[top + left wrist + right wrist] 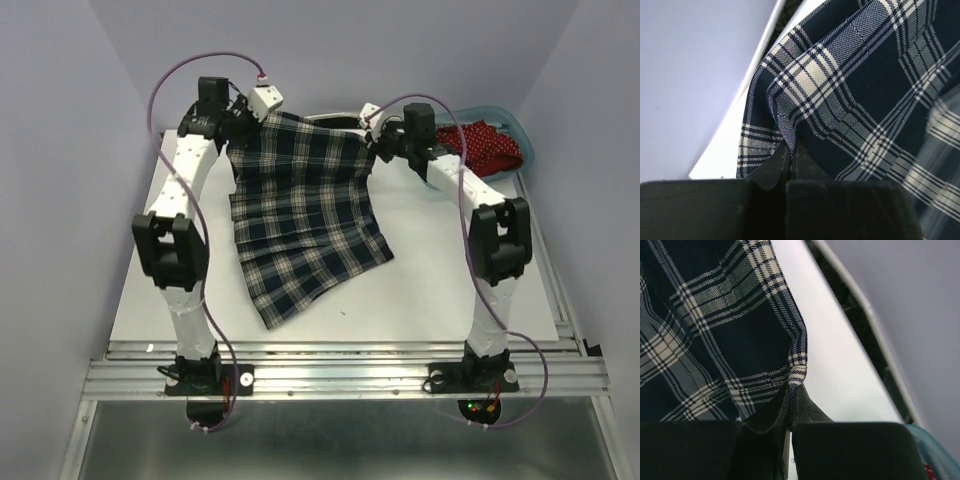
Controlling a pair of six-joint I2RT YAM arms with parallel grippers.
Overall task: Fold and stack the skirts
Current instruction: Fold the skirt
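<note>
The navy-and-green plaid skirt (300, 210) hangs stretched between both grippers at the far side of the table, its lower part draped onto the white surface toward the front. My left gripper (240, 118) is shut on its left top corner; the cloth (850, 100) fills the left wrist view, pinched at the fingertips (790, 152). My right gripper (378, 140) is shut on the right top corner; the right wrist view shows the skirt (715, 340) pinched at the tips (792, 390). The red dotted skirt (488, 146) lies in the teal tub.
The teal plastic tub (524, 150) stands at the far right corner, right behind the right arm. The white table top (420, 290) is bounded by grey walls on three sides and a metal rail (340, 375) at the front.
</note>
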